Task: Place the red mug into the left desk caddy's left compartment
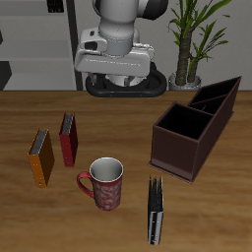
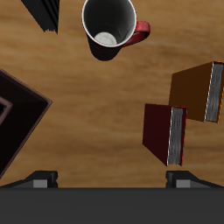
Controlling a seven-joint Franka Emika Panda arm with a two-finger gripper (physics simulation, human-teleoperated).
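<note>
Near the table's front edge, the black book point(image 1: 155, 210) stands on end, and just beside it sits the red mug point(image 1: 104, 183), upright on its base, mouth open to the ceiling. Its long axis runs straight up and down, and the loop handle sticks out level with the table toward the orange book point(image 1: 40, 157), away from the caddy. From the wrist view the red mug point(image 2: 110, 27) shows its pale inside and the handle off to one side, so the handle's line is clear enough to plan around.

Here's the worry: the black book is close on one flank, so a finger coming down on that side could clip it and topple it into the mug. A pinch on the rim near the handle may let the mug swing or slip, and a nudge before closing could skate it along the wood.

A step farther back, the red book point(image 1: 68, 138) stands beside the orange one, well apart from the mug. Across from them, the left desk caddy point(image 1: 195, 126) waits, its walls slanting up to the taller end; carried low, the mug could catch a wall or the partition.

The gripper point(image 2: 111, 180) hangs high above the table, holding nothing, with only its two fingertips showing, set wide apart. At the very back, a potted plant point(image 1: 193, 39).
</note>
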